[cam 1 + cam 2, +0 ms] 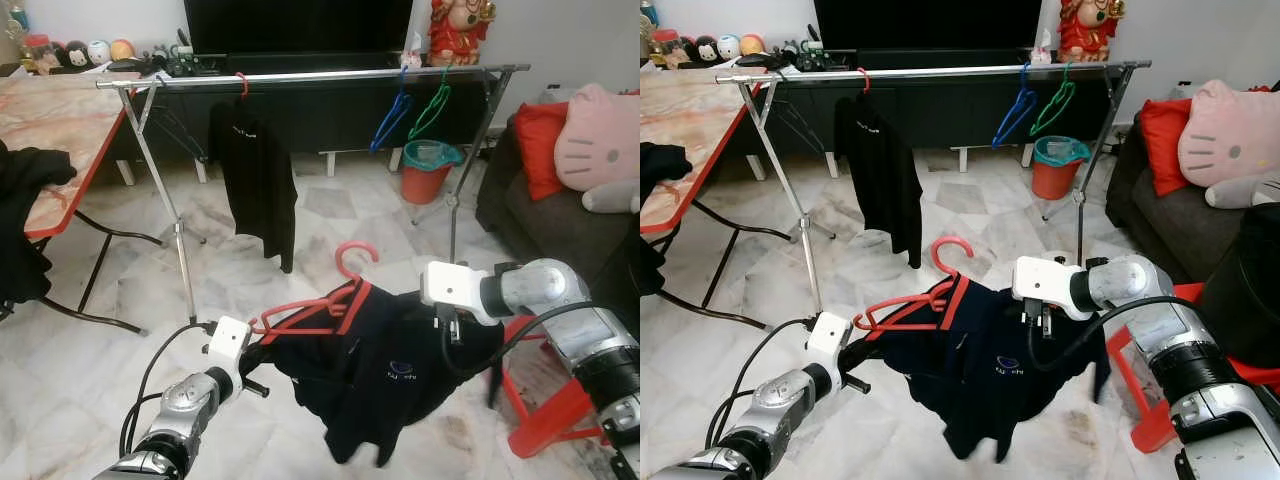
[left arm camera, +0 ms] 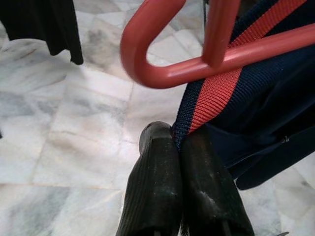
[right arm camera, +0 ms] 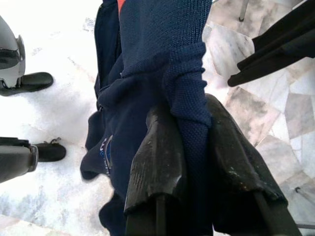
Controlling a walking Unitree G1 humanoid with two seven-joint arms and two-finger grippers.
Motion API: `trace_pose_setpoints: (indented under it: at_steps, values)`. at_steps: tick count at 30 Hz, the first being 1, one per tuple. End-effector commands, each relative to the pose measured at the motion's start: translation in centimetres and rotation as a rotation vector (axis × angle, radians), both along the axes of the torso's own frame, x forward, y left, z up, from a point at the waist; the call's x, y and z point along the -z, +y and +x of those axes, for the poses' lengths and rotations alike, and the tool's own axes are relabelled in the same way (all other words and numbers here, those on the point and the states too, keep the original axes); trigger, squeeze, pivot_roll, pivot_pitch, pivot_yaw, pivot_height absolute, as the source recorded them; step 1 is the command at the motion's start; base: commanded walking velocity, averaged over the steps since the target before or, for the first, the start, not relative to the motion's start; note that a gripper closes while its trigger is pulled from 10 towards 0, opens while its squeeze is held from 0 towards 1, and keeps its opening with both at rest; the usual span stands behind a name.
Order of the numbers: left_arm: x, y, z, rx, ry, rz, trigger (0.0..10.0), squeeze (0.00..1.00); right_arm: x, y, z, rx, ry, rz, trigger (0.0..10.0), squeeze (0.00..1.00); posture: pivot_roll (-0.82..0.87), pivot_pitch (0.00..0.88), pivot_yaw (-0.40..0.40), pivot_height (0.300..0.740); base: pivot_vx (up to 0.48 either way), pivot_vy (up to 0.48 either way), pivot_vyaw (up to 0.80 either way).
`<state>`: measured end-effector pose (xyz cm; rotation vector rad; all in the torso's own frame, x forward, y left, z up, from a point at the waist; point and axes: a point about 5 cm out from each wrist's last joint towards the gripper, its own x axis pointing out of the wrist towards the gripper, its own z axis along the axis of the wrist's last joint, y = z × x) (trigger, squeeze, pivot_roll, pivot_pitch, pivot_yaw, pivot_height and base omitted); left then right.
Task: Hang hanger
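Left claw [image 2: 179, 142] pinched the navy shirt [image 1: 385, 375] at its red-trimmed collar; right claw [image 3: 192, 147] pinched its other side; red hanger [image 1: 320, 300] lay on it, below the rail [image 1: 330, 76].

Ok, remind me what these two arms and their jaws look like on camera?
Both arms are silver metal with dark joint rings and a white boxy wrist block. A black cable loops along the left arm, and another curves under the right arm. The left gripper and right gripper each have two long black fingers, ribbed and scuffed with pale marks.
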<state>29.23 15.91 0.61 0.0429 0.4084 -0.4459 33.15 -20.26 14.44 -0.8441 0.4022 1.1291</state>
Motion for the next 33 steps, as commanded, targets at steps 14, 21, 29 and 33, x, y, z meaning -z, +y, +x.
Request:
trace_pose_setpoints:
  at_steps: [14,21,29,33]
  values:
    - [0.8,1.1,-0.6,-0.034,0.042,0.072,0.0,0.00,-2.3,-2.4,-1.1,-0.024,0.052,0.181,0.0,0.00,-0.18,0.000,-0.039,0.740,0.000,0.000,0.00]
    - [0.8,1.3,-0.6,-0.035,0.043,0.082,0.0,0.00,-2.2,-3.7,-2.5,-0.075,0.144,0.128,0.0,0.00,-0.18,0.000,-0.037,0.740,0.000,0.000,0.00]
    - [0.8,1.4,-0.6,-0.033,0.043,0.091,0.0,0.00,-1.3,-5.4,-2.3,-0.011,0.112,-0.075,0.0,0.00,-0.18,0.000,-0.031,0.740,0.000,0.000,0.00]
    - [0.7,1.5,-0.6,-0.029,0.043,0.095,0.0,0.00,-0.9,-5.5,-1.1,0.055,-0.012,-0.213,0.0,0.00,-0.18,0.000,-0.030,0.740,0.000,0.000,0.00]
